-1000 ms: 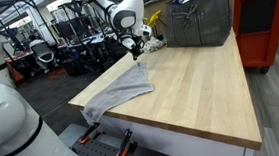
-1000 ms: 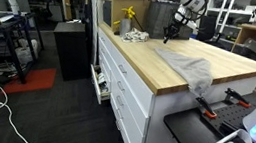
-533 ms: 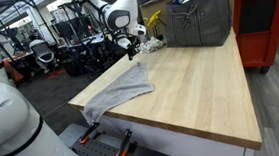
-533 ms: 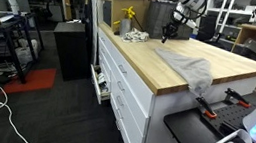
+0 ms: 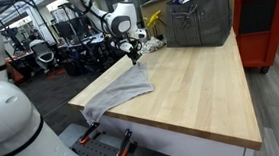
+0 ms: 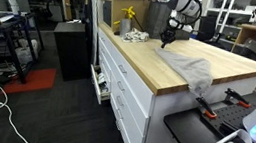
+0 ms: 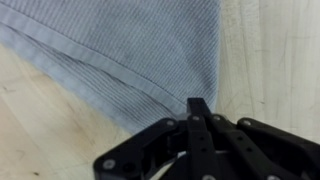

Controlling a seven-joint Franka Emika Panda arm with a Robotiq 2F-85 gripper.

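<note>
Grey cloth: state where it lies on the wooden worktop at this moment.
In an exterior view the grey cloth lies at a corner of the wooden worktop, one end drooping over the edge, the other end just below the shut gripper.

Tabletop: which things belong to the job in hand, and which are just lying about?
In hand:
- grey cloth, hanging over the table's edge
- gripper, shut at the cloth's hem; can't tell if it pinches fabric

Lying about:
- grey bin
- yellow item
- red cabinet
- wooden table, bears the cloth
</note>
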